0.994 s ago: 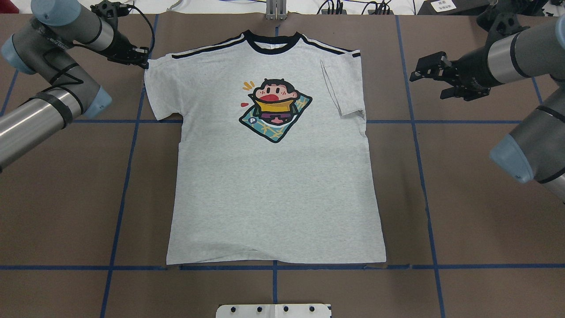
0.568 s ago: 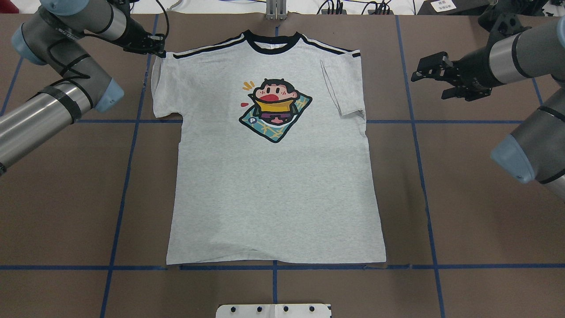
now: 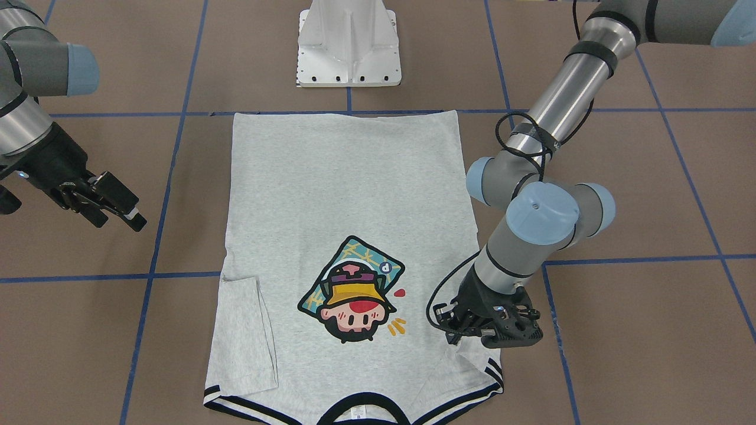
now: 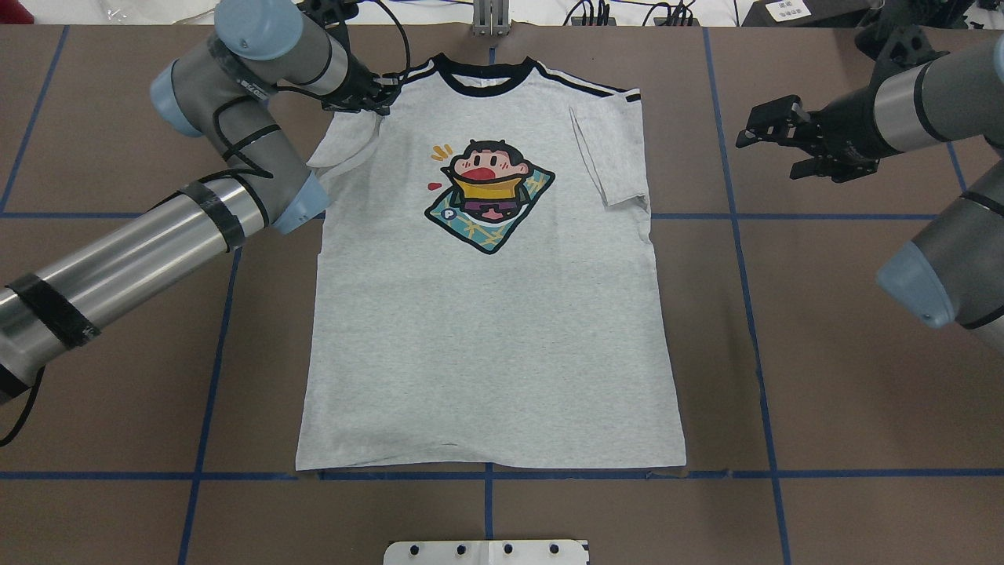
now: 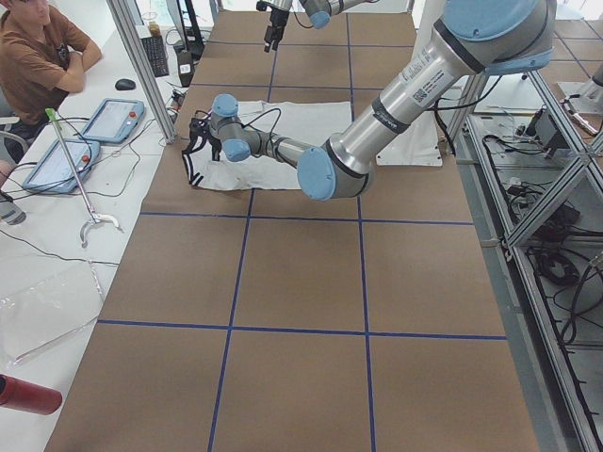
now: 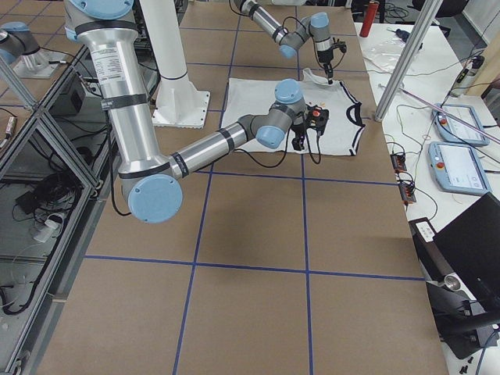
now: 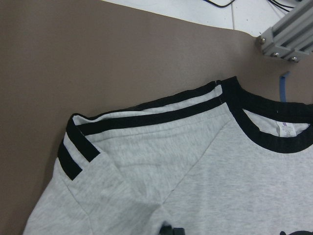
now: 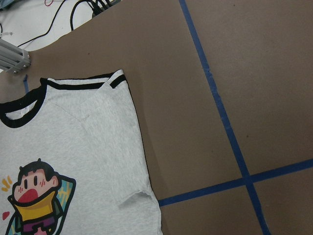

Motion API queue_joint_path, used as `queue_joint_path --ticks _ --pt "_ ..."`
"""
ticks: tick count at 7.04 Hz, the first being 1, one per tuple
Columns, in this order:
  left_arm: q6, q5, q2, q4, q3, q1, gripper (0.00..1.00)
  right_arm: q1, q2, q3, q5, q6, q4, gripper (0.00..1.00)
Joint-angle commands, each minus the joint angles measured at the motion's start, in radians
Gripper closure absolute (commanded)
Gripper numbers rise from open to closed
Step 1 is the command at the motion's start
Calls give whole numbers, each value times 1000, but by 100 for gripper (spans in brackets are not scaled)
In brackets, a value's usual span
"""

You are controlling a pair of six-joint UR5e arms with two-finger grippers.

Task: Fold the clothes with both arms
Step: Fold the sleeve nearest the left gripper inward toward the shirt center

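The light grey T-shirt (image 4: 486,329) lies flat, print side up, with its black neckband at the far edge. It also shows in the front view (image 3: 348,195). My left gripper (image 4: 375,96) is shut on the shirt's left sleeve (image 4: 345,145) and holds it lifted and drawn inward over the shoulder; the front view shows this gripper (image 3: 493,337) at the sleeve too. The left wrist view shows the striped shoulder trim (image 7: 146,115). The right sleeve (image 4: 608,153) lies folded onto the chest. My right gripper (image 4: 773,140) is open and empty above bare table to the shirt's right.
The white pedestal base (image 3: 348,41) stands at the near edge, behind the hem. An aluminium post (image 4: 490,16) stands just past the collar. Blue tape lines (image 4: 753,314) grid the brown table. An operator (image 5: 38,56) sits at a desk beyond the table's far edge.
My left gripper has moved right, toward the collar, pulling the left sleeve off the table and inward over the shirt. The right gripper has barely moved.
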Motion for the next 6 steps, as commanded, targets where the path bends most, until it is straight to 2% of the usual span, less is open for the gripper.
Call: queue_joint_path --ticks 1,2,4,5,6 --pt "-7 82 -57 -46 105 10 100 -3 1 -6 -3 0 0 0" --pt "-7 88 -60 -57 116 15 100 -4 6 -9 -13 0 -2 0" --pt "-7 93 -60 -77 119 26 34 -9 12 -13 -24 0 -3 0" --pt "-7 88 -51 -86 90 29 28 -38 20 -15 -73 8 -23 0" --pt "-7 84 -4 -83 -3 29 27 -58 47 -4 -119 17 -94 0"
